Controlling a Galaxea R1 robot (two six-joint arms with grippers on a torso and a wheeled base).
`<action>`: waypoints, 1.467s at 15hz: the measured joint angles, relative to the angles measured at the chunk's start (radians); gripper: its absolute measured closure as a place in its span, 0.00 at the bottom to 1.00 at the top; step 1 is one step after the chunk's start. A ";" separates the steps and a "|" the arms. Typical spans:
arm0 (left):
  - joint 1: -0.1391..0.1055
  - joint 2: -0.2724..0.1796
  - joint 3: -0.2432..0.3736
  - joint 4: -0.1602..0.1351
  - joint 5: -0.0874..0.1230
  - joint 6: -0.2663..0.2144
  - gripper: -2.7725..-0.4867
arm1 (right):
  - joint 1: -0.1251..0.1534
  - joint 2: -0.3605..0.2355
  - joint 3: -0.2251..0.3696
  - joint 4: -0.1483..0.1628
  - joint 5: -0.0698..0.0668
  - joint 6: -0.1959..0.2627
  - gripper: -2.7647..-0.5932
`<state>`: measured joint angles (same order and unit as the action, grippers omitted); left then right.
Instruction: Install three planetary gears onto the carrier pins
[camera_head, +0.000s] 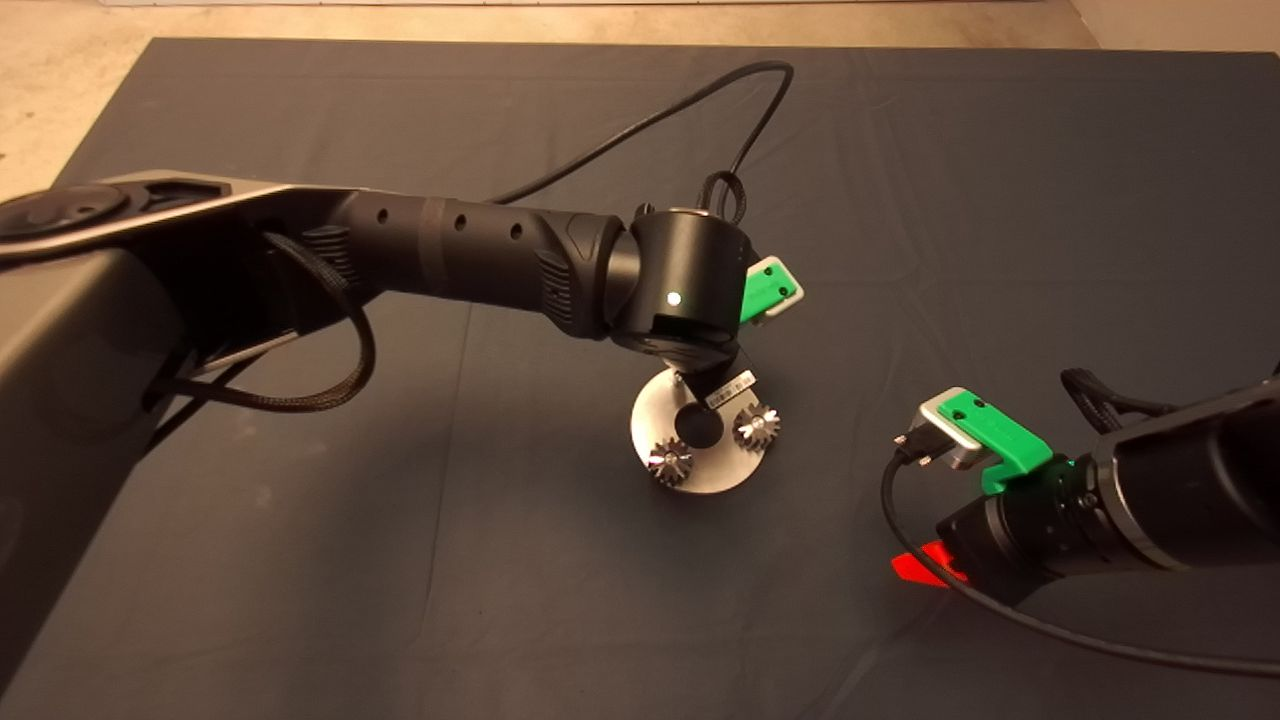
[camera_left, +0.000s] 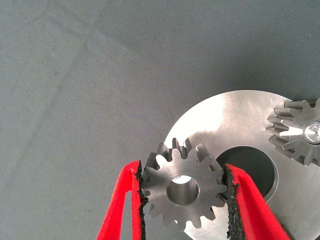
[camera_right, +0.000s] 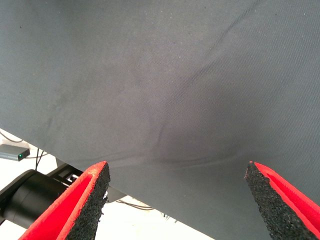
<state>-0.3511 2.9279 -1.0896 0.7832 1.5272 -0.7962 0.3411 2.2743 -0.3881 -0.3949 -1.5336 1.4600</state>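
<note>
My left gripper (camera_left: 182, 170) is shut on a small silvery planetary gear (camera_left: 182, 192), gripped flat by its teeth between the red fingers (camera_left: 122, 205). That gear hangs over the rim of the round silver disc (camera_left: 225, 120), beside its centre hole. In the head view the left wrist (camera_head: 680, 290) covers the disc's far part. Two planetary gears (camera_head: 670, 462) (camera_head: 757, 428) sit on carrier pins of the disc (camera_head: 715, 475). One pin's tip (camera_left: 314, 131) shows in a seated gear's bore. The pin under the held gear is hidden. My right gripper (camera_right: 176, 167) is open over bare mat.
The right arm rests at the mat's lower right with its gripper (camera_head: 925, 567) well above the mat. A black cable (camera_head: 700, 100) loops behind the left wrist. The mat's edge and floor with equipment (camera_right: 30, 195) show in the right wrist view.
</note>
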 joint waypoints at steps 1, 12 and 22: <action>0.005 0.000 0.000 0.007 0.000 0.000 0.91 | 0.000 0.000 0.000 0.000 0.000 0.000 0.34; 0.030 -0.007 -0.022 0.023 0.000 0.018 0.91 | 0.000 0.000 0.000 0.000 0.000 0.000 0.34; 0.036 -0.008 -0.043 0.035 -0.001 0.039 0.91 | 0.000 -0.001 0.000 0.000 0.000 0.000 0.34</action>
<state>-0.3151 2.9200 -1.1330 0.8179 1.5267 -0.7570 0.3411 2.2730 -0.3881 -0.3945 -1.5336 1.4600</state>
